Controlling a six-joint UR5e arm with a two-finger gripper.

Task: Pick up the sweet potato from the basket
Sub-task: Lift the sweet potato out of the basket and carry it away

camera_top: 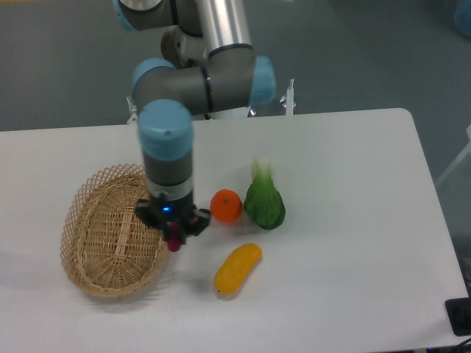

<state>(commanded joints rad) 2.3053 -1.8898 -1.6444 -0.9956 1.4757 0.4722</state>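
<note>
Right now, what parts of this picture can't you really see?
- Sweet potato: only a small magenta tip shows below the pincer; the black fingers and wrist cover the rest.
- Pincer jaws: motion blur hides how they stand on the tuber.
- Basket: its right rim is covered by the arm.
- Black object at the bottom right corner: cut off by the frame edge, so unidentifiable.
</note>
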